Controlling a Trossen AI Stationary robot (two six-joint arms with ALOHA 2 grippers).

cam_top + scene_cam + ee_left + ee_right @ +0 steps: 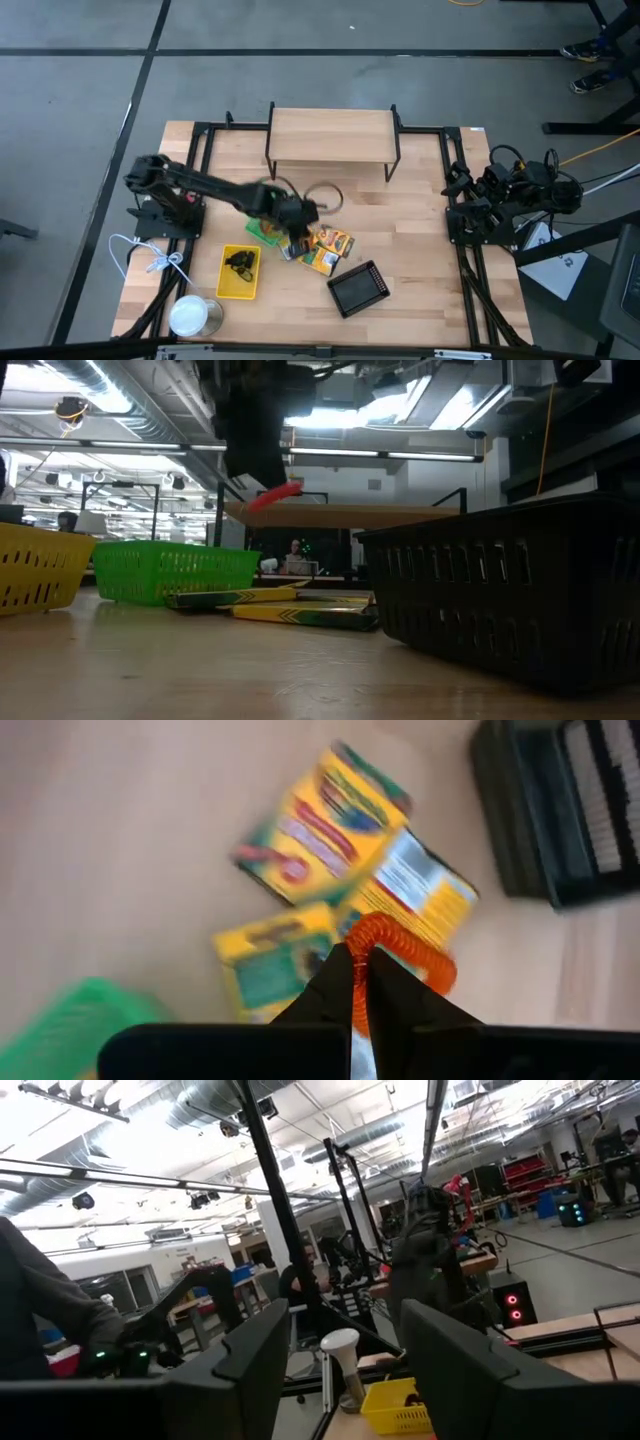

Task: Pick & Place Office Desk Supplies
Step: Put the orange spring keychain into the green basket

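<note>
Orange loop (400, 942): a coiled orange band, lifted clear of the surface (420, 260) and hanging from the left hand (358, 982) above the cluster of printed boxes (322, 245) near the middle of the surface. In the low view it shows as an orange-red band under the dark arm, well above the boxes.

Risk, as a judgement: the grip takes only a short stretch of the coil at the fingertips, and the rest of the loop hangs free to one side. A quick swing could let it swing out, slip through the pinch, or snag a tray rim on the way down. The cause would be the narrow hold on a springy, yielding item. A drop here would land it among the boxes, not in a tray.

Left hand: fingers brought together, clamped on the orange loop with the coil passing between the tips. It touches nothing else.

Right hand (340, 1370): parked over the right edge of the surface, fingers standing apart, holding nothing.

Trays: green tray (262, 230) lies just beside the left hand; yellow tray (238, 273) lies toward the front-left with dark clips in it; black mesh tray (358, 288) lies toward the front edge, right of the boxes.
</note>
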